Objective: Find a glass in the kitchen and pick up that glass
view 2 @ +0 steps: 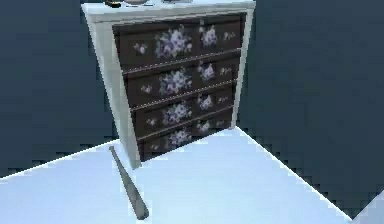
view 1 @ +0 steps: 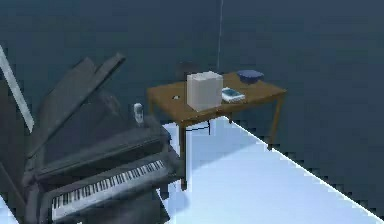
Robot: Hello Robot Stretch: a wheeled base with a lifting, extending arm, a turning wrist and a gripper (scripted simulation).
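I'm by piano (view 1: 90, 150), table (view 1: 265, 93), dresser (view 2: 180, 80): not kitchen imo; finding + grabbing glass all left. Pincer state: can't tell.

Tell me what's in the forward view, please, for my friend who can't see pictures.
A dark grand piano with its lid propped up stands at the left, its keys toward the bottom edge. Behind it, near the middle, a brown wooden table carries a white box and a blue dish. The walls are dark blue and the floor is pale.
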